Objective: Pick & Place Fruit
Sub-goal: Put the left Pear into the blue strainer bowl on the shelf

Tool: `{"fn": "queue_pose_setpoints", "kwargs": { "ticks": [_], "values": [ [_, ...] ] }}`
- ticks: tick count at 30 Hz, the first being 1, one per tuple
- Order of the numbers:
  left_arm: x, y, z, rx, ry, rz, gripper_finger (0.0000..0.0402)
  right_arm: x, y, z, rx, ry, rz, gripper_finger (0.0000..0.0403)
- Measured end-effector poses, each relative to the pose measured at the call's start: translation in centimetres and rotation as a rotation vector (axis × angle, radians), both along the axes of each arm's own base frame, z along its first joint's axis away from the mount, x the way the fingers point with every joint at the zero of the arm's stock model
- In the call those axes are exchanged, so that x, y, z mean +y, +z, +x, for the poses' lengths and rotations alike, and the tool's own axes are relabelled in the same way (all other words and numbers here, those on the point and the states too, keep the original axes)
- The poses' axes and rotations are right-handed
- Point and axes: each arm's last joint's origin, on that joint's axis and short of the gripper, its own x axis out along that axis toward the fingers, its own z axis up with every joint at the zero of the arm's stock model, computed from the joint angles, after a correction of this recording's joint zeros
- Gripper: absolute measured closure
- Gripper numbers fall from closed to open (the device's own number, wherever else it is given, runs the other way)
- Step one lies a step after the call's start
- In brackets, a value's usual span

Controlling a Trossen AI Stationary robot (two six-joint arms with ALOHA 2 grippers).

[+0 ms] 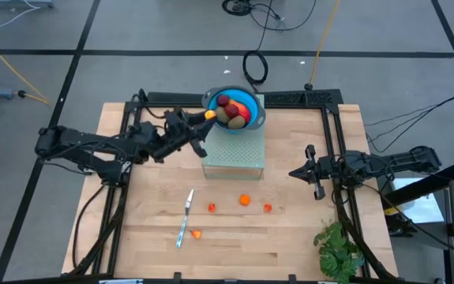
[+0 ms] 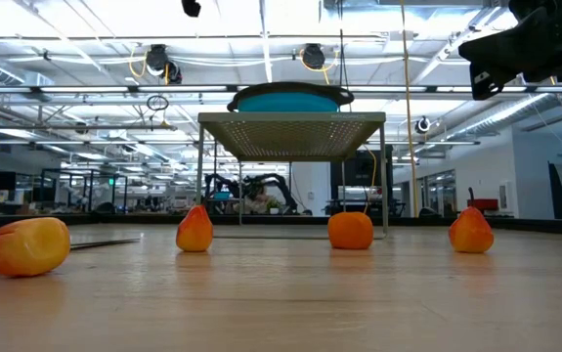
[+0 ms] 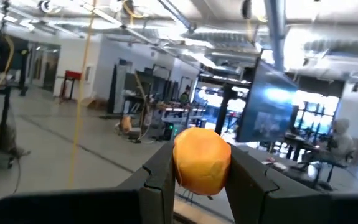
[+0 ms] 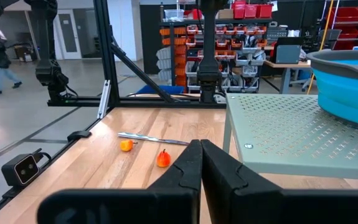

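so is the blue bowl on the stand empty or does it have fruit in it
Not empty. The blue bowl on the stand holds several fruit: red, olive-brown and dark pieces, seen from above.

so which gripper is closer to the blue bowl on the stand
Left. The left gripper holds a small orange fruit right at the blue bowl's rim. The right gripper waits shut, off to the stand's right side, lower and clearly farther away.
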Motion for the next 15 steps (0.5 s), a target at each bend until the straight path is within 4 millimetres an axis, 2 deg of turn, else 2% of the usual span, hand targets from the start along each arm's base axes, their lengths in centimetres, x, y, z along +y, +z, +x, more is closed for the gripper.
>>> {"fn": "queue_pose_setpoints", "kwargs": {
  "ticks": [3,9,15],
  "values": [
    [0.8,0.3,0.3,0.054,0.018,-0.028,0.0298,0.0,0.0,0.0,0.000,0.000,0.000,0.0403],
    [2.2,2.5,1.1,0.267,0.065,-0.043,0.0298,0.0,0.0,0.0,0.001,0.000,0.000,0.0403],
    [3.7,4.6,3.1,0.363,0.116,-0.034,0.0298,0.0,0.0,0.0,0.000,0.000,0.000,0.0403]
  ]
}}
